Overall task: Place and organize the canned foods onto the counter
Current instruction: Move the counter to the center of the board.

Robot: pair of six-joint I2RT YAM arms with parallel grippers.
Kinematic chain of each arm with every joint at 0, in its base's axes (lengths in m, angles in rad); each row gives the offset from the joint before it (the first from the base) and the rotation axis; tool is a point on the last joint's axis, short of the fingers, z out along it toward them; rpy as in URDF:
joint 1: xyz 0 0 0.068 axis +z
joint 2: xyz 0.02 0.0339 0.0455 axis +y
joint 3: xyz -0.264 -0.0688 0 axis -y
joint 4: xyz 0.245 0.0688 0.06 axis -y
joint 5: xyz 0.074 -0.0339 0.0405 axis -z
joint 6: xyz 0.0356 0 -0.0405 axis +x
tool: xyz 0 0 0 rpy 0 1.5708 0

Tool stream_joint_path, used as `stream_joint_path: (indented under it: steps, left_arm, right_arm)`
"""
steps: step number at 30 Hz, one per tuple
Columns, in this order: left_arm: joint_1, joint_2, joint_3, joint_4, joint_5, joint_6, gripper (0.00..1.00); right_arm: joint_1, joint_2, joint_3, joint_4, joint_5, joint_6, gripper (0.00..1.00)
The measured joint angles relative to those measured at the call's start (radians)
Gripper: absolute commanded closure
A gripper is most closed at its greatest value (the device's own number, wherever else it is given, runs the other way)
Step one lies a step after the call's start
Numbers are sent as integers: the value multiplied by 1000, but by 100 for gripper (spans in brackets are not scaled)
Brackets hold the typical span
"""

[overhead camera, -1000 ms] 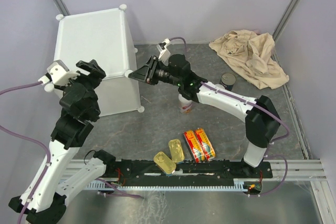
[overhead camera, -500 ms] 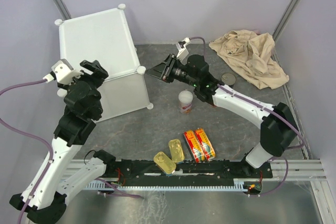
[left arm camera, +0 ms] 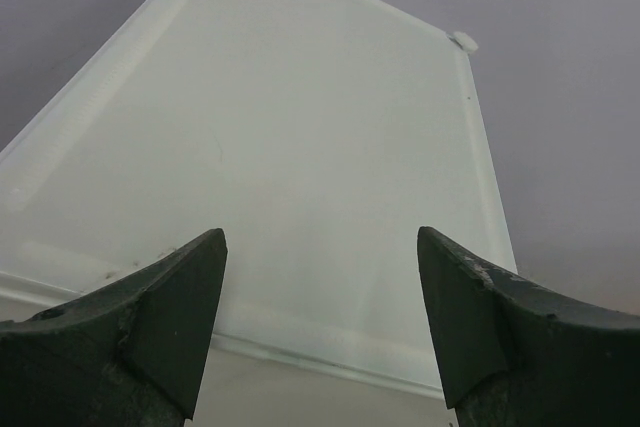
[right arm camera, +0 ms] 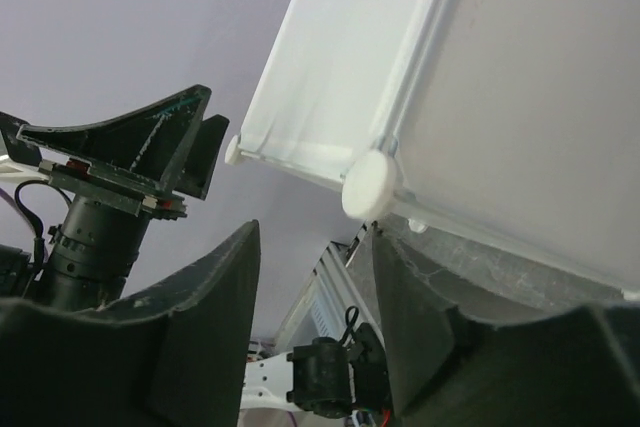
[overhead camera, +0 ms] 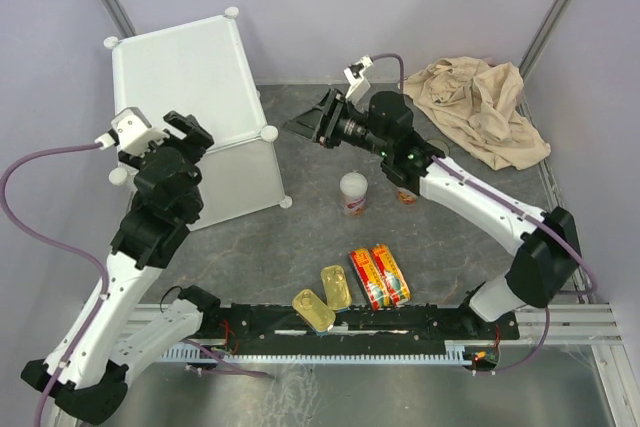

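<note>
The counter (overhead camera: 185, 72) is a large white cube with round corner knobs at the back left. My left gripper (overhead camera: 188, 129) is open and empty at its near top edge. The left wrist view shows its top panel (left arm camera: 300, 137) between my open fingers (left arm camera: 170, 317). My right gripper (overhead camera: 302, 125) is open and empty, just right of the counter, with a corner knob (right arm camera: 370, 185) ahead. One white-and-red can (overhead camera: 353, 192) stands mid-table. Two red-yellow tins (overhead camera: 378, 275) and two gold tins (overhead camera: 335, 285) lie near the front. The dark can is hidden behind my right arm.
A beige cloth (overhead camera: 480, 102) lies crumpled at the back right. A small red-orange bit (overhead camera: 405, 197) shows under my right forearm; I cannot tell what it is. Purple walls close the back and sides. A black rail (overhead camera: 350, 322) runs along the near edge.
The counter shifted right and turned, then stayed put. My right gripper drew back to the right, away from the counter's corner. My left gripper moved slightly right. The dark can went out of sight.
</note>
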Motion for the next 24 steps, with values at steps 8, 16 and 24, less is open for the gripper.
stream_joint_path:
  steps: [8, 16, 24]
  left_arm:
    - [7, 124, 70, -29, 25, -2, 9]
    - [114, 232, 210, -79, 142, -54, 8]
    - [249, 246, 230, -111, 227, -99, 6]
  right_arm:
    - [-9, 168, 195, -83, -53, -24, 31]
    - [-9, 253, 262, -153, -100, -31, 32]
    - [-9, 272, 291, -173, -142, -34, 55]
